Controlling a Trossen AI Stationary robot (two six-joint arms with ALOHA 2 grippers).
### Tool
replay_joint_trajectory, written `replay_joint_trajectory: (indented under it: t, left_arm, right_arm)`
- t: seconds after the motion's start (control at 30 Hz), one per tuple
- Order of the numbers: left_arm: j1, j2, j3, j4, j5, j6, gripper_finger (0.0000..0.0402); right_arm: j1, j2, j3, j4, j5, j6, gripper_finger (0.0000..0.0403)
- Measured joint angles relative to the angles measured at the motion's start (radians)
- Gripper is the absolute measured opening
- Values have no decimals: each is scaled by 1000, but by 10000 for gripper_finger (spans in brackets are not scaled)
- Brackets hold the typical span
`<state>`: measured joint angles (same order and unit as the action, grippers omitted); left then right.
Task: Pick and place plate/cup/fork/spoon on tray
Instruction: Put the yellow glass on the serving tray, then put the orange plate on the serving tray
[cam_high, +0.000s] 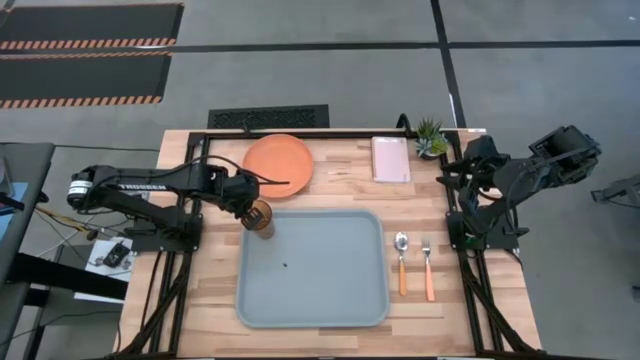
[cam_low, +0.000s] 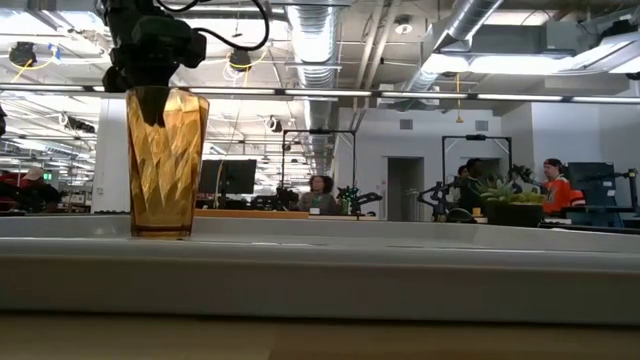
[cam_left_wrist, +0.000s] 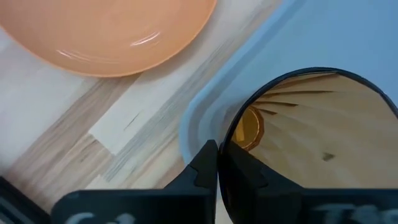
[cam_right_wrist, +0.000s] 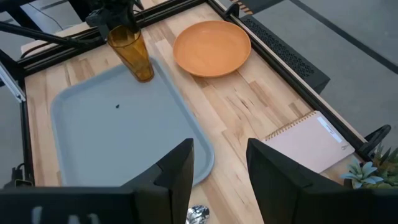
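Observation:
The amber cup (cam_high: 261, 219) stands upright in the far left corner of the grey-blue tray (cam_high: 312, 300). My left gripper (cam_high: 250, 205) is shut on it from above; it also shows in the low view (cam_low: 150, 60). The orange plate (cam_high: 278, 164) lies flat on the table just beyond the tray. The spoon (cam_high: 402, 258) and the fork (cam_high: 428, 265) lie side by side on the table right of the tray. My right gripper (cam_right_wrist: 221, 174) is open and empty, held high over the table's far right part. My left gripper pinches the cup's wall at the rim (cam_left_wrist: 222, 144), one finger inside the cup and one finger (cam_left_wrist: 205, 163) outside. The fingers come from above, pointing down. The cup (cam_low: 166, 160) is upright with its base at the tray floor; whether it rests there, I cannot tell.
A pale pink notepad (cam_high: 390, 158) and a small potted plant (cam_high: 431, 138) sit at the table's far right. The tray's raised rim (cam_left_wrist: 199, 118) runs right beside the cup. People show in the room behind the table.

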<state>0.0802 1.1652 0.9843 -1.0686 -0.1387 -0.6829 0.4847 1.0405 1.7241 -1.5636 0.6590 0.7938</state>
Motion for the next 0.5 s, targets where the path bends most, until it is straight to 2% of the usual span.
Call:
replay_joint_trajectory:
  t: [0.5]
  left_arm:
    - [0, 0, 16, -23, 19, -56, 128]
  right_arm:
    - [0, 0, 0, 0, 0, -8, 171]
